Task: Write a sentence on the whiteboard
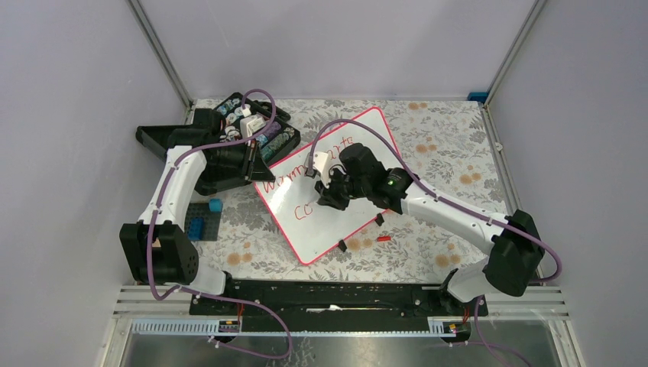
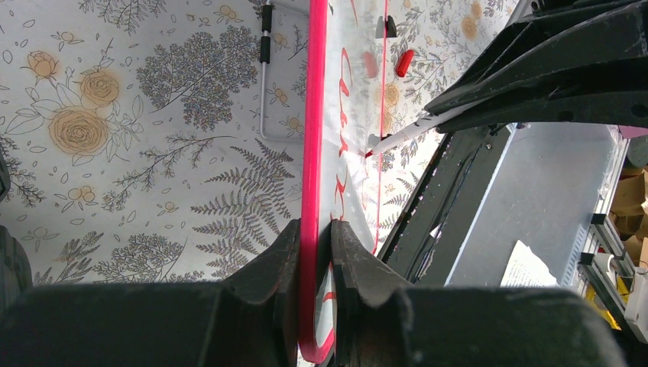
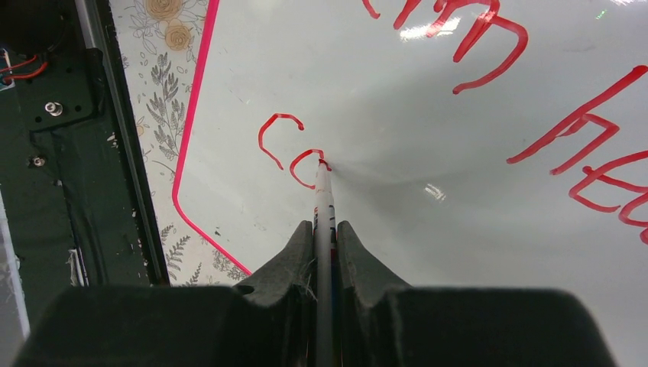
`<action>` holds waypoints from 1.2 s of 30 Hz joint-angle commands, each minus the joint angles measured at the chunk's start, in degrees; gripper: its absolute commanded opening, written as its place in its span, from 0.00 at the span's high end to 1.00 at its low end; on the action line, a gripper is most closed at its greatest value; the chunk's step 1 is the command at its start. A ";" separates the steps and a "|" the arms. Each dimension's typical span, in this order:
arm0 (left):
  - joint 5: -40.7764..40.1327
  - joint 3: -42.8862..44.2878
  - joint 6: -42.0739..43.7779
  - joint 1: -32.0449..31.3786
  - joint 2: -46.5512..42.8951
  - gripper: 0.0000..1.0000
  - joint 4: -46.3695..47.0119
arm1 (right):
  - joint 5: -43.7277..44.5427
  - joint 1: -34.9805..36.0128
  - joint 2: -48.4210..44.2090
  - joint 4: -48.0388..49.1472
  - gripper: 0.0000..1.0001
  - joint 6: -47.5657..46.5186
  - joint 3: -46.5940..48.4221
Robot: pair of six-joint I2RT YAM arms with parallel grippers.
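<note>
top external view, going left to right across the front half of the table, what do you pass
blue blocks -> whiteboard -> small red cap -> right arm's shoulder. The black case is left out because it sits further back, spanning the blocks.

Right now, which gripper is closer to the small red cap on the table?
Right. The right gripper holds the marker on the whiteboard, a short way from the red cap. The left gripper clamps the board's opposite edge, farther off.
</note>
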 commanded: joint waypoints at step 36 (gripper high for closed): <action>-2.51 -1.41 2.54 -0.72 0.62 1.00 1.42 | -13.93 -7.97 -3.76 0.67 1.00 2.43 -1.10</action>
